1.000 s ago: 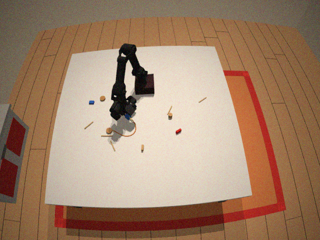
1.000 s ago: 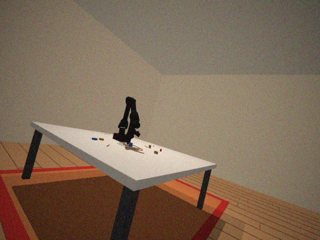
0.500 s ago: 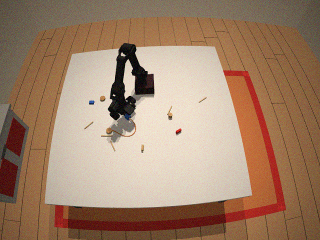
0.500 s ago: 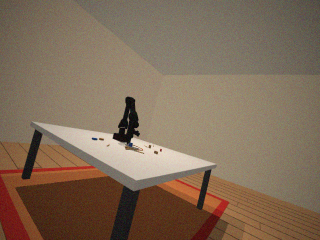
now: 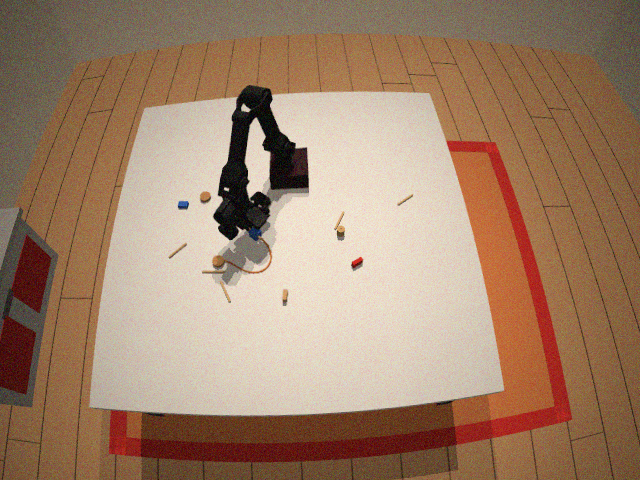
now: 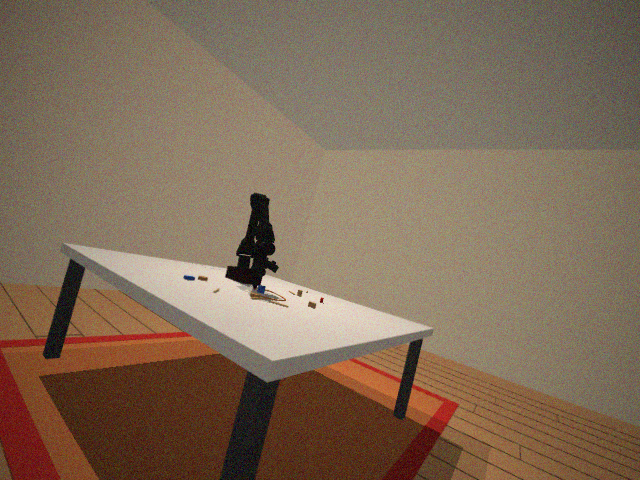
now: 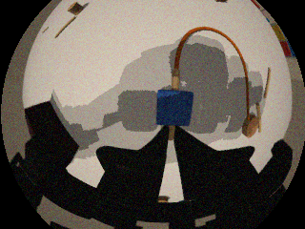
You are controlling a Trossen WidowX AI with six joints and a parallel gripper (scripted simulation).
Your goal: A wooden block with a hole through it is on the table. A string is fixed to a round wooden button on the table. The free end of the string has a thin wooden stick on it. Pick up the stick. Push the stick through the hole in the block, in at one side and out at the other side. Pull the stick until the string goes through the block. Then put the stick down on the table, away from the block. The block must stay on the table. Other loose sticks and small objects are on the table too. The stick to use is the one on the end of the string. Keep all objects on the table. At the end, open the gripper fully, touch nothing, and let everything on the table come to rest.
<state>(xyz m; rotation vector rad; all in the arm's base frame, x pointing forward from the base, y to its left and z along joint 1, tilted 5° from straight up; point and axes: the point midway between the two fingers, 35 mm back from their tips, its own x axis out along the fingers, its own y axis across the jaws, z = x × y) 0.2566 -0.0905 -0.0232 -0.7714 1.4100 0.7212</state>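
The blue block stands right in front of the fingertips. The stick passes through its hole: the string end sticks out at the far side, the bare tip at the near side. My gripper is shut on that bare tip, close against the block. The orange-brown string curves from the stick's far end to the round wooden button and is outside the block. The arm partly hides the fingers in the top view.
Loose sticks lie by the button and to the left. A wooden disc and a small blue piece lie left of the arm. A red piece, a wooden cylinder and more sticks lie right.
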